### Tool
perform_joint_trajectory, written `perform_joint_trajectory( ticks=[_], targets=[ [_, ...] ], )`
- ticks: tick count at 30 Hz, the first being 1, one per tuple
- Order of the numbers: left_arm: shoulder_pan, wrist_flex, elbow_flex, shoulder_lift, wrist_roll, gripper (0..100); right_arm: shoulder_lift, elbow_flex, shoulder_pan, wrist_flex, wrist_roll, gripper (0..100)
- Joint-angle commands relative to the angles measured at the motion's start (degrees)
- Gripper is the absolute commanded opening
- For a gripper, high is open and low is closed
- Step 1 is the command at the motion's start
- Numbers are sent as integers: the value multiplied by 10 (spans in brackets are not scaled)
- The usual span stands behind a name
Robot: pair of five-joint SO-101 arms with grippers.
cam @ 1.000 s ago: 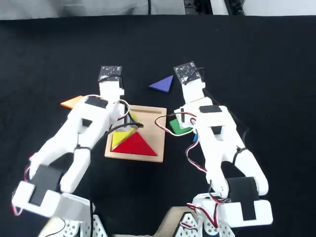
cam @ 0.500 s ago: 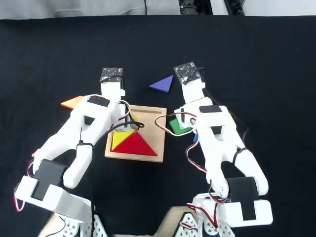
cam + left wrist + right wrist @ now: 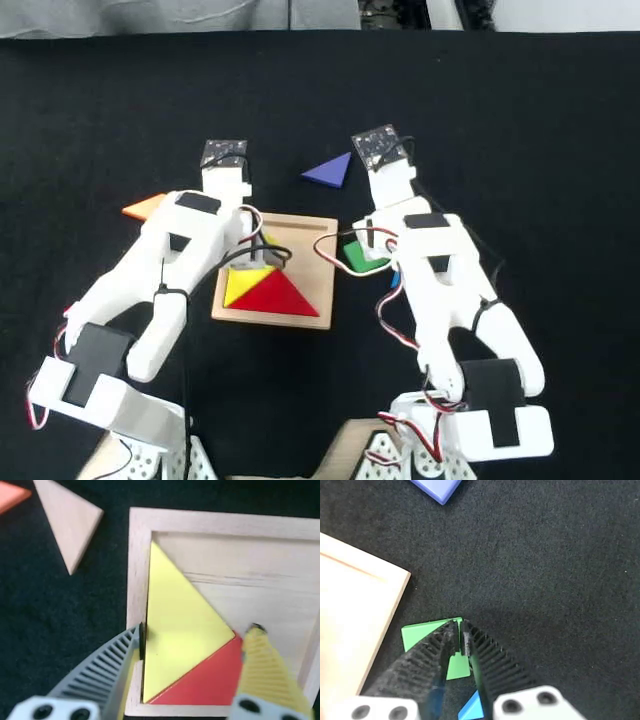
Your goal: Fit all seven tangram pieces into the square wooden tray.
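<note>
Black surface (image 3: 520, 120). Tray (image 3: 300, 222), frame centre: yellow piece (image 3: 170, 600) and red piece (image 3: 275, 295) seated. Left claw (image 3: 197, 630) spread astride yellow piece, presumably seating it. Right claw (image 3: 461, 626) pressed together over green piece (image 3: 422, 632), right of tray.

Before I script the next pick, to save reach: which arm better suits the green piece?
Likely right: the right gripper hangs shut over the green piece; the left gripper straddles the yellow triangle in the tray.

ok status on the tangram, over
Left gripper open astride yellow triangle in the tray, red triangle beside it. Right gripper shut above green piece beside tray. Wood triangle, orange piece lie outside.
</note>
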Motion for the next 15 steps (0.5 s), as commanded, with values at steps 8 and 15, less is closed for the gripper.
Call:
perform_joint_trajectory(
  ticks=[8, 15],
  targets=[
    [-64, 48, -62, -32, 4, 362, -27, -20, 3, -11, 0, 15],
    [-215, 89, -33, -152, 4, 362, -27, -18, 3, -18, 0, 12]
  ],
)
